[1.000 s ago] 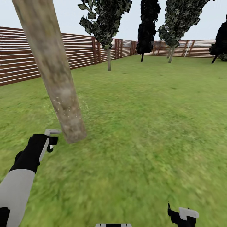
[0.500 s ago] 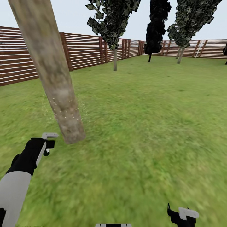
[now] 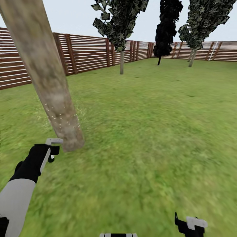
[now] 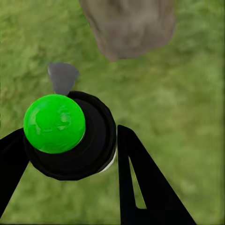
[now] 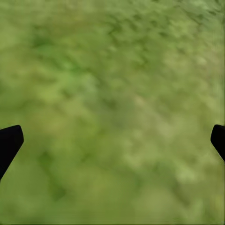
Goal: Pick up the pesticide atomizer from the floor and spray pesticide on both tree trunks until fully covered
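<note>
Green lawn (image 3: 148,138) lies under us and runs out to a slatted brown fence (image 3: 89,54). At the near edge of the head view we see our right gripper (image 3: 190,225) low over bare grass; in its wrist view the two black fingertips (image 5: 9,143) stand wide apart with nothing between them. Our left gripper (image 3: 49,149) is clamped on the atomizer (image 4: 70,136), a black body with a round green cap and a grey nozzle, held between the black fingers (image 4: 145,187). The nozzle points toward the foot of the thick pale trunk (image 3: 49,85) just beside it, which leans away to the left; pale specks dot the trunk's lower part. Farther off, near the fence, stand a leafy tree (image 3: 120,19), a near-black tree (image 3: 168,26) and another leafy tree (image 3: 200,23).
</note>
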`<state>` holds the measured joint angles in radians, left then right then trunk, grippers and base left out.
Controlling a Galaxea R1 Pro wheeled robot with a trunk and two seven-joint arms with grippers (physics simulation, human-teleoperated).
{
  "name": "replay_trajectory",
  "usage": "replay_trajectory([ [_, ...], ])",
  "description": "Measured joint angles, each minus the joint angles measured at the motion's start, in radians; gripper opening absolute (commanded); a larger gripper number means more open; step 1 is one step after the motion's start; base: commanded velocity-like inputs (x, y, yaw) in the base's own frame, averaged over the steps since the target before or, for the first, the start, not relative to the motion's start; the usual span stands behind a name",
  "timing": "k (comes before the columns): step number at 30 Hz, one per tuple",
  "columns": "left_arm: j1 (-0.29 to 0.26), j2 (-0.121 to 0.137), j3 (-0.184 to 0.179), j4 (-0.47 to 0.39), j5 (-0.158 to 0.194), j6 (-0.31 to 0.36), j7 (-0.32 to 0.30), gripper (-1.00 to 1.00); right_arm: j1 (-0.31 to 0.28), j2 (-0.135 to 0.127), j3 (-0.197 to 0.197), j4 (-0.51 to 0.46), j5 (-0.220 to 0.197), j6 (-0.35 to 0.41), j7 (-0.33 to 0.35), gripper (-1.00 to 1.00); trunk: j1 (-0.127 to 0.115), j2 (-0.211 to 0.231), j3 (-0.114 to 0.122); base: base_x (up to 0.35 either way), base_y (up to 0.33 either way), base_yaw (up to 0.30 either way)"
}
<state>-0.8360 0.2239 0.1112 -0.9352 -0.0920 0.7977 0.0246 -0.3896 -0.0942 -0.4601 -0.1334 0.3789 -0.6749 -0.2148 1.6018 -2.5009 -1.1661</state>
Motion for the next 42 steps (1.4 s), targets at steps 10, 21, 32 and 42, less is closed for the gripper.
replay_trajectory([
  [10,0.03,0.02,0.014,0.012,-0.005,-0.007,0.006,-1.0,0.0,0.001,0.001,0.0,0.0,0.0,0.0,1.0,0.0,0.0,0.0,0.239,-0.169,0.158],
  [21,0.034,-0.013,0.007,0.006,0.005,-0.014,0.07,-1.0,0.0,0.001,0.001,0.0,0.0,0.0,0.0,1.0,0.0,0.0,0.0,0.144,-0.221,0.147],
  [32,0.035,-0.013,0.01,0.008,0.01,-0.014,0.071,-1.0,0.0,0.001,0.001,0.0,0.0,0.0,0.0,1.0,0.0,0.0,0.0,0.048,-0.272,0.109],
  [42,0.133,-0.008,0.005,0.008,0.013,-0.099,0.05,-1.0,0.0,0.003,0.003,0.001,0.003,0.001,0.003,1.0,0.0,0.0,0.0,0.108,-0.123,0.0],
])
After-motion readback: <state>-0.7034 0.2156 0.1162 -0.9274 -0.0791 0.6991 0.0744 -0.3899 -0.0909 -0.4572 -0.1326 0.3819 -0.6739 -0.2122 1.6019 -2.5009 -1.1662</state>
